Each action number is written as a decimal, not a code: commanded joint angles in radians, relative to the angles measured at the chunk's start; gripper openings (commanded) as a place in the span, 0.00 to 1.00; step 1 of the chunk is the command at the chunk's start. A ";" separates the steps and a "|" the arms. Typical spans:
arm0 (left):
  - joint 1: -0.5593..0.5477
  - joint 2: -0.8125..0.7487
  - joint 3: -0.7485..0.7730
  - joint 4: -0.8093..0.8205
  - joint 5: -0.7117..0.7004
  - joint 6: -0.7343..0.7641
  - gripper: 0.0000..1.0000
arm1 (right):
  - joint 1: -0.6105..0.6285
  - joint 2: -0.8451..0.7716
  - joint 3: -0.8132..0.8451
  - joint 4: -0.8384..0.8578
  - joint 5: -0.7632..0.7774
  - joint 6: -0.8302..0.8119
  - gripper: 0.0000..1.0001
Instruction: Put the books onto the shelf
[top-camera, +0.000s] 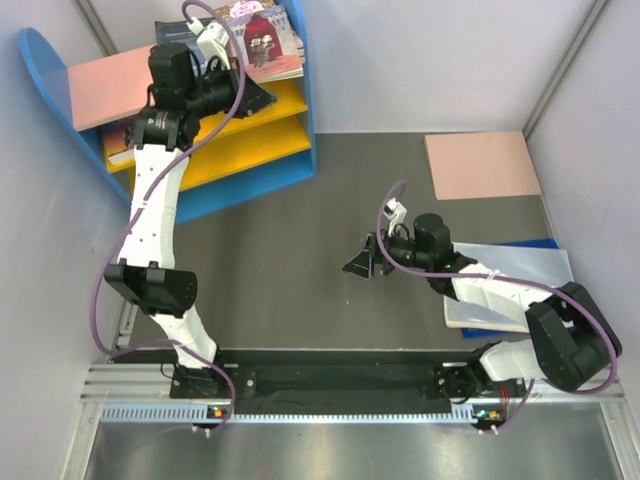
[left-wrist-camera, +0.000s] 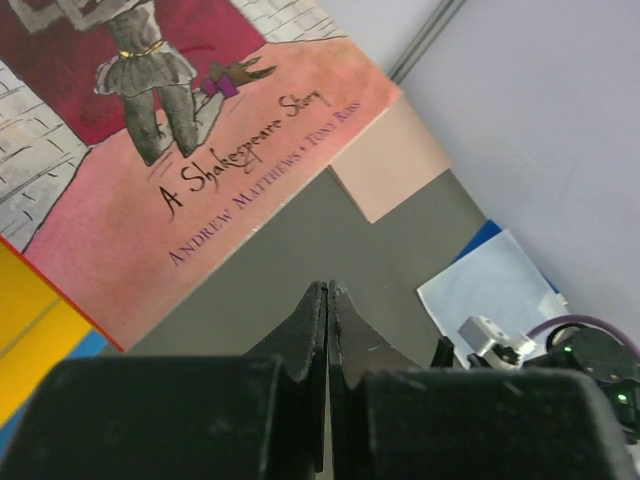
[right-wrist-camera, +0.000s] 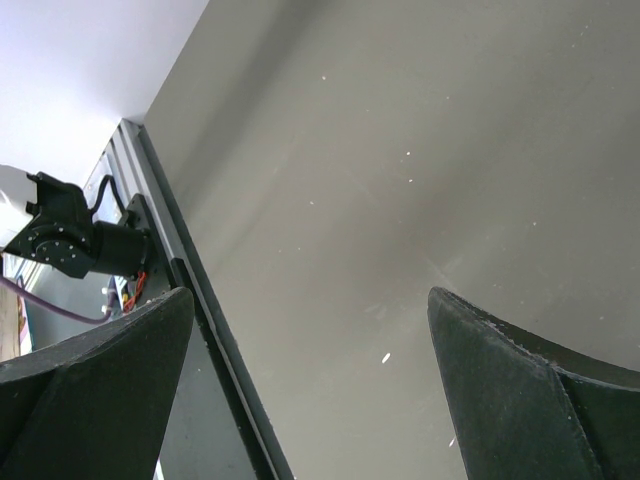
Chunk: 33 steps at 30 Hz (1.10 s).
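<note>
The shelf (top-camera: 255, 165) stands at the back left, with blue side panels, a pink top board (top-camera: 105, 85) and yellow lower boards. Several books (top-camera: 265, 42) lie stacked on its right part; the topmost has a red-pink cover. In the left wrist view that cover (left-wrist-camera: 200, 160) fills the upper left, above a yellow board (left-wrist-camera: 30, 340). My left gripper (top-camera: 266, 98) (left-wrist-camera: 328, 292) is shut with nothing in it, just below the stack's front edge. My right gripper (top-camera: 358, 265) (right-wrist-camera: 310, 310) hangs open over bare grey table, holding nothing.
A flat pink board (top-camera: 482, 165) (left-wrist-camera: 390, 165) lies at the back right. A large pale blue-white pad (top-camera: 510, 285) (left-wrist-camera: 490, 285) lies under the right arm. More books (top-camera: 120, 140) show on the yellow board behind the left arm. Pale walls enclose the table.
</note>
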 joint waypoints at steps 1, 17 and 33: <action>-0.010 0.028 0.039 0.003 -0.066 0.070 0.00 | 0.013 0.001 0.005 0.038 -0.010 0.000 1.00; -0.050 0.045 0.058 0.157 -0.197 0.044 0.00 | 0.013 0.004 0.005 0.044 -0.011 0.000 1.00; -0.104 0.116 0.079 0.262 -0.316 0.043 0.00 | 0.013 0.005 -0.007 0.065 -0.019 0.008 1.00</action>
